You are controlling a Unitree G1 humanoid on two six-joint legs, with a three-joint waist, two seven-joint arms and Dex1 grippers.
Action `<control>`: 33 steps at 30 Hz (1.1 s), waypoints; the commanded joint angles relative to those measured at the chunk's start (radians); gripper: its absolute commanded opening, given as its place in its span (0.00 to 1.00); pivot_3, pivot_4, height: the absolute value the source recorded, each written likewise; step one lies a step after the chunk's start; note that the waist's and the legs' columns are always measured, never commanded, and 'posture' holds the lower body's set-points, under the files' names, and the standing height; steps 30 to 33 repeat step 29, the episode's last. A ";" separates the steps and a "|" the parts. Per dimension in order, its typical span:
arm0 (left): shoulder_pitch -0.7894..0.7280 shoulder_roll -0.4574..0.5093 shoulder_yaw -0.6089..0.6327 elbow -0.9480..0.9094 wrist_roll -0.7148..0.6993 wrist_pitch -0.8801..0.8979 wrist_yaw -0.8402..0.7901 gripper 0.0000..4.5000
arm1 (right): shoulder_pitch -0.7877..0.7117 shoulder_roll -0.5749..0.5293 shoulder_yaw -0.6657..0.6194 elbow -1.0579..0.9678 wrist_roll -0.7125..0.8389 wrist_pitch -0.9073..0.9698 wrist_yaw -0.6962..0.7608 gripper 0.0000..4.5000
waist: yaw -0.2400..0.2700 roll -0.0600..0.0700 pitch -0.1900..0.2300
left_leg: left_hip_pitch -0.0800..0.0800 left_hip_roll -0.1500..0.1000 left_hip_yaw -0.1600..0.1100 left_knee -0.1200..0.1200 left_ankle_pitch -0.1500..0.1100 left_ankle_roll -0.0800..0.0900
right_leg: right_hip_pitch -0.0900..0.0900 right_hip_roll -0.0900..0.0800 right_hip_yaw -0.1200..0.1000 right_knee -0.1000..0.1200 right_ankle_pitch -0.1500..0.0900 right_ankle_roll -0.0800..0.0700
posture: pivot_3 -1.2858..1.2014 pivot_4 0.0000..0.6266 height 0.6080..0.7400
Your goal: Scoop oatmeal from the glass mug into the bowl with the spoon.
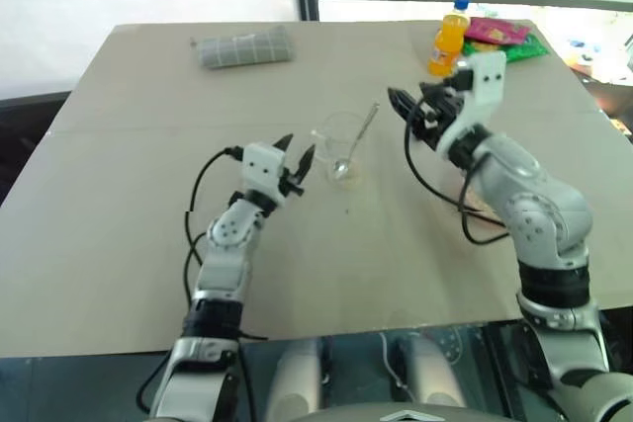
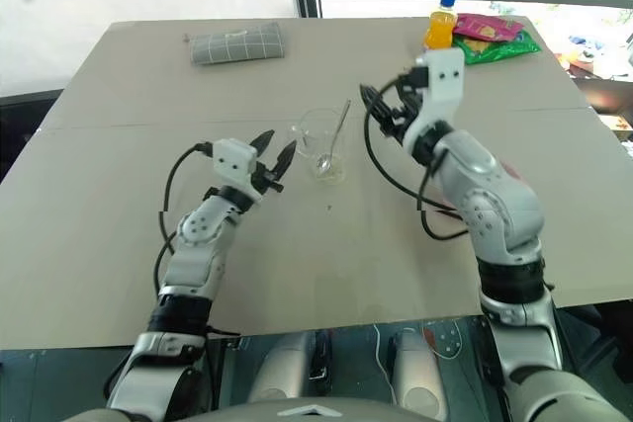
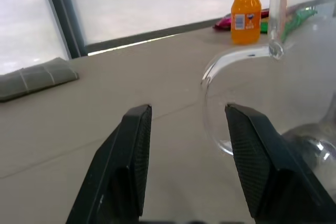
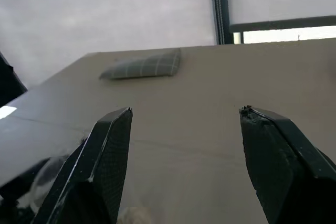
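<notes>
The glass mug stands upright in the middle of the table. The spoon stands in it, head down and handle leaning toward the far right. A little pale oatmeal lies at the mug's bottom around the spoon head. My left gripper is open just left of the mug. In the left wrist view the mug's handle curves a short way beyond the fingertips. My right gripper is open and empty, raised to the right of the spoon handle. The bowl is hidden.
An orange drink bottle with a blue cap stands at the far right beside colourful snack packets. A folded grey checked cloth lies at the far left. Black cables hang from both wrists. The table's front edge is close to me.
</notes>
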 commanded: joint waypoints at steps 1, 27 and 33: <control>0.085 0.040 0.028 -0.221 -0.047 0.092 -0.009 0.51 | 0.098 -0.046 -0.062 -0.129 0.022 -0.041 0.072 0.73 | 0.000 0.000 0.000 | 0.000 0.000 -0.002 0.000 0.000 0.000 | 0.000 0.000 0.000 0.000 0.000 0.000 | 0.52 0.24 0.83; 0.801 0.090 0.081 -0.632 -0.088 0.219 -0.027 1.00 | 0.854 -0.188 -0.072 0.024 -0.224 -0.627 0.605 1.00 | 0.002 0.000 -0.004 | 0.004 0.007 -0.004 0.001 -0.006 -0.001 | 0.000 0.001 0.000 -0.002 -0.005 -0.002 | 0.52 0.24 0.83; 0.809 0.088 0.074 -0.628 -0.073 0.212 -0.023 1.00 | 0.849 -0.184 -0.070 0.020 -0.225 -0.625 0.603 1.00 | 0.002 0.000 -0.004 | 0.004 0.007 -0.004 0.001 -0.006 -0.001 | 0.000 0.001 0.000 -0.002 -0.005 -0.002 | 0.52 0.24 0.83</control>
